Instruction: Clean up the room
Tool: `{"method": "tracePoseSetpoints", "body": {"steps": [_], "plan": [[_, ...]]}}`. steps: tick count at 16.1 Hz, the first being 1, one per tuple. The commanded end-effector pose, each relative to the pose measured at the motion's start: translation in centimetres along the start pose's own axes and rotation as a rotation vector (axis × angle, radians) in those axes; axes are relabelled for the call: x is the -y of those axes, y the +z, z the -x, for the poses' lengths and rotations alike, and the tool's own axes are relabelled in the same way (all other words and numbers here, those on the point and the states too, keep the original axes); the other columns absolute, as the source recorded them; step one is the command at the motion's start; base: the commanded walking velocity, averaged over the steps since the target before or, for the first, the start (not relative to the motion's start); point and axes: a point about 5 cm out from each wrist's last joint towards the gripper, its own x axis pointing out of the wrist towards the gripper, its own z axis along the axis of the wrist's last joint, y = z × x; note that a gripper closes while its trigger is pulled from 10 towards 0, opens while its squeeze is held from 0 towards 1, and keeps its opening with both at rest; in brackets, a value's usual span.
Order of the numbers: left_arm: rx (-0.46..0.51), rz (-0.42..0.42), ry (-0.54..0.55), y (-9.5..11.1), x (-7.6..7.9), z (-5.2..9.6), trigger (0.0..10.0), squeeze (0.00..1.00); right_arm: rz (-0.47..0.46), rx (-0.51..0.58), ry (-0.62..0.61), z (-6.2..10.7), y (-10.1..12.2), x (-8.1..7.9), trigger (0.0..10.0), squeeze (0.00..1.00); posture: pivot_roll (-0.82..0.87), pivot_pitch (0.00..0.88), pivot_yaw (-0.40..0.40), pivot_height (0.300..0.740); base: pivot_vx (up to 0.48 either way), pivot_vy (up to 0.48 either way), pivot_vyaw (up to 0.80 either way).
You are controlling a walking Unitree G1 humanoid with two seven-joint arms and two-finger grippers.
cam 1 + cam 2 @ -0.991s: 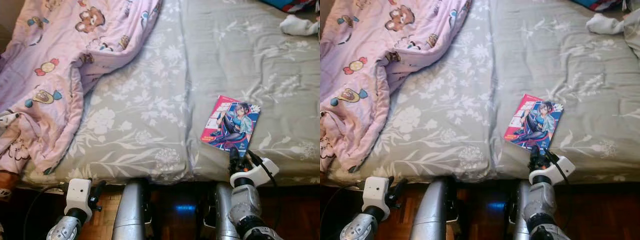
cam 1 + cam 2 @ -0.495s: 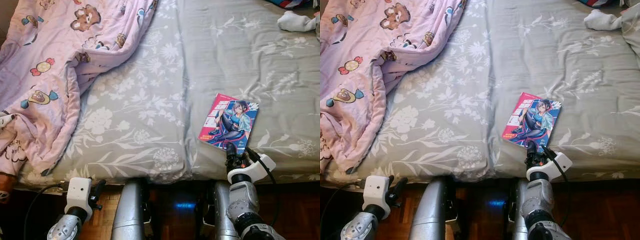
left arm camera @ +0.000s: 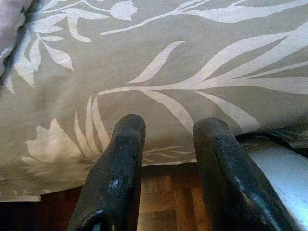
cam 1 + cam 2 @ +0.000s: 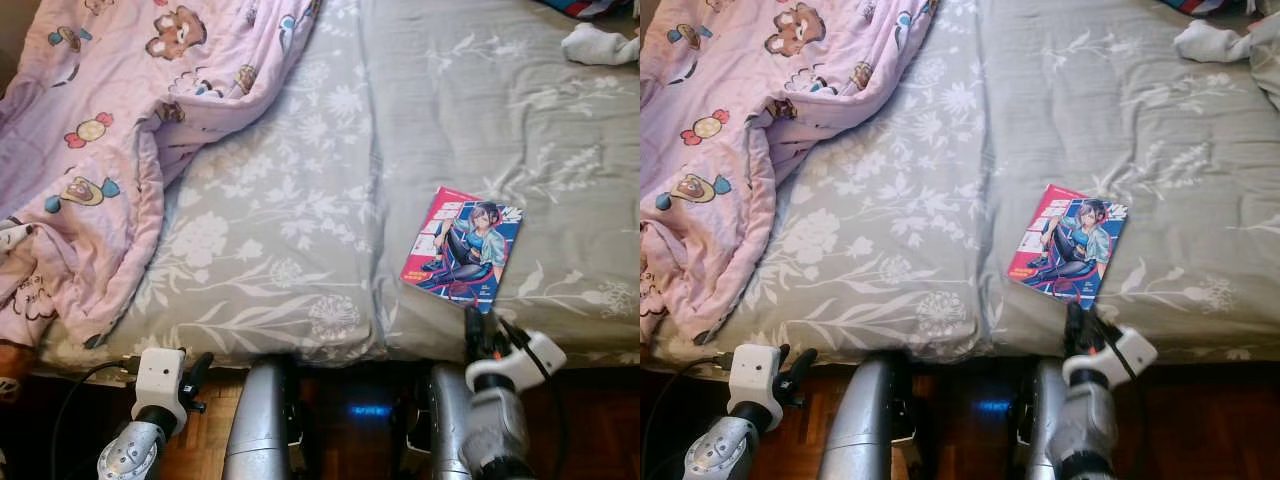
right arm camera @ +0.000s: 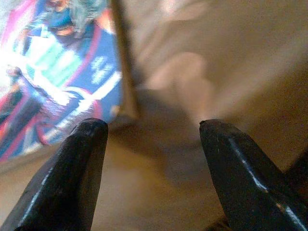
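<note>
A manga book (image 4: 462, 248) with a pink-edged cover lies flat on the grey floral bed sheet (image 4: 300, 200), near the bed's front edge. My right gripper (image 4: 474, 322) hovers at that edge, just short of the book's near corner. In the right wrist view its fingers (image 5: 84, 159) stand open, and the book (image 5: 53, 72) lies ahead and to one side of the gap. My left gripper (image 4: 200, 366) hangs low beside the bed's front edge. It is open and holds nothing, with the sheet's hem (image 3: 144, 57) in front of it.
A pink cartoon-print blanket (image 4: 110, 130) is heaped over the bed's left part and drapes over the front edge. A white sock (image 4: 597, 45) lies at the far right. Dark wooden floor (image 4: 215, 400) runs below the bed edge.
My right gripper has drawn back a little from the book's near corner toward the bed edge. The head view has wobbled slightly. The book has not moved.
</note>
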Motion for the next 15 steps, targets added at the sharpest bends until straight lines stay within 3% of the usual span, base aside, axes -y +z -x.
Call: {"method": "tracePoseSetpoints", "body": {"steps": [1, 9, 12, 15], "plan": [[-0.062, 0.000, 0.011, -1.5, -0.2, 0.9, 10.0, 0.00, -0.006, -0.032, -0.039, 1.1, -1.1, 0.9, 10.0, 0.00, 0.24, 0.346, 0.130, 0.575, 0.000, 0.000, 0.00], [-0.055, 0.007, 0.015, -1.5, -0.1, 0.7, 10.0, 0.00, -0.104, 0.138, 0.218, -0.9, 2.1, -4.7, 10.0, 0.00, 0.24, 0.353, 0.126, 0.575, 0.000, 0.000, 0.00], [-0.058, 0.009, 0.015, -1.7, 0.0, 0.9, 10.0, 0.00, -0.114, 0.154, 0.223, -0.8, 2.4, -5.0, 10.0, 0.00, 0.24, 0.355, 0.124, 0.575, 0.000, 0.000, 0.00], [-0.060, 0.010, 0.015, -1.7, 0.1, 0.9, 10.0, 0.00, -0.112, 0.161, 0.180, 0.5, 2.2, -4.0, 10.0, 0.00, 0.24, 0.356, 0.122, 0.575, 0.000, 0.000, 0.00]]}}
